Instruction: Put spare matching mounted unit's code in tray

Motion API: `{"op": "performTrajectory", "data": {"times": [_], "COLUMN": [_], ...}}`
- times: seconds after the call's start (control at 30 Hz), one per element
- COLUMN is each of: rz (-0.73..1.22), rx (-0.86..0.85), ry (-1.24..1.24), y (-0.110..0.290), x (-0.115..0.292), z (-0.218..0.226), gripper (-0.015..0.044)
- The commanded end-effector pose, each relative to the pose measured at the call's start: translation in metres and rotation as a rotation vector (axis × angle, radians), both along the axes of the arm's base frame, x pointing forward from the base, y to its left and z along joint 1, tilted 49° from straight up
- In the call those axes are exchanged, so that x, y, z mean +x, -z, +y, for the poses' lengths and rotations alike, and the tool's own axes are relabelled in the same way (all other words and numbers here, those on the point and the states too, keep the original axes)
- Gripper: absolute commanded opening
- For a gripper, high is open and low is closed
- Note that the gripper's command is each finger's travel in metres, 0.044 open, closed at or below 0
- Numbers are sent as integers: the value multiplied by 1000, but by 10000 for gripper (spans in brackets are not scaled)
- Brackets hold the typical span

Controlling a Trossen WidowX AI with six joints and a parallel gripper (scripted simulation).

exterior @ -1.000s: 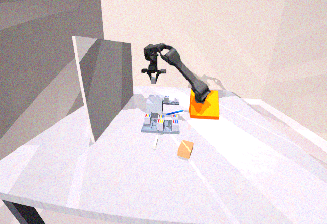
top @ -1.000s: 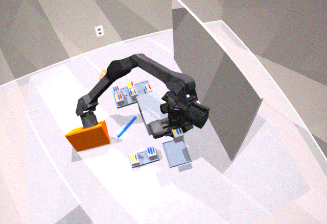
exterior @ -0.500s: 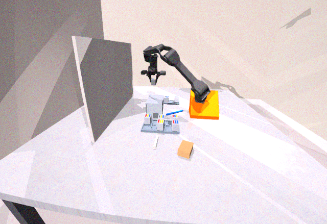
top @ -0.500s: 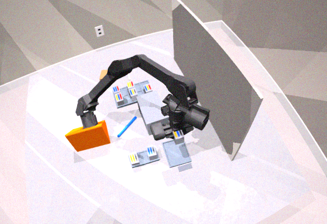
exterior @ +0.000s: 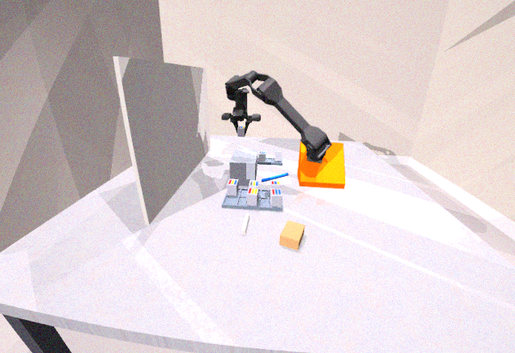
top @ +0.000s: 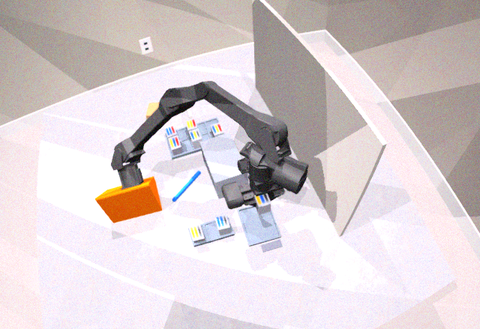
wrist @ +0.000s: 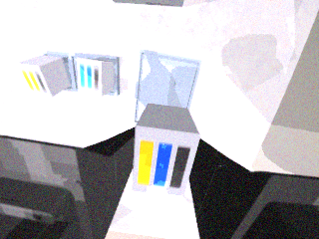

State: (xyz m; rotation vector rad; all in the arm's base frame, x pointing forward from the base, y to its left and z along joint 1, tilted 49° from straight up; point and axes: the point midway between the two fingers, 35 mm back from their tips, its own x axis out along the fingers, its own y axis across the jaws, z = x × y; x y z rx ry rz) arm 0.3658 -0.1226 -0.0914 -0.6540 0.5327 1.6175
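My gripper (top: 256,195) (exterior: 241,126) (wrist: 163,132) is shut on a small grey spare (top: 263,200) (exterior: 241,131) (wrist: 164,151) whose face carries yellow, blue and dark stripes. It holds the spare in the air over the near end of the flat light-blue tray (top: 260,228) (wrist: 150,80). The mounted unit (top: 217,161) (exterior: 242,170), a plain grey box, stands behind the tray; its back is not in view. A small rack (top: 209,231) (exterior: 268,158) beside the tray holds a yellow-striped spare (top: 196,234) (wrist: 41,77) and a blue-striped spare (top: 222,222) (wrist: 94,75).
A larger rack (top: 185,148) (exterior: 252,207) with several striped spares stands beyond the unit. A tall grey panel (top: 310,116) (exterior: 160,133) stands close to the arm. A blue pen (top: 186,186) (exterior: 274,177), the orange arm base (top: 130,201) (exterior: 322,170), a tan block (exterior: 291,235) and a white stick (exterior: 245,223) lie around.
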Motion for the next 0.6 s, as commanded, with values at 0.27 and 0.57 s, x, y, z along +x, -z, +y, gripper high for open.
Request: {"op": "performTrajectory", "data": {"times": [0.27,0.57], "rz": [2,2], "rx": [2,2], "ry": [8,8], "y": [8,13], "x": [0,0], "z": [8,13], "gripper": [0,0]}}
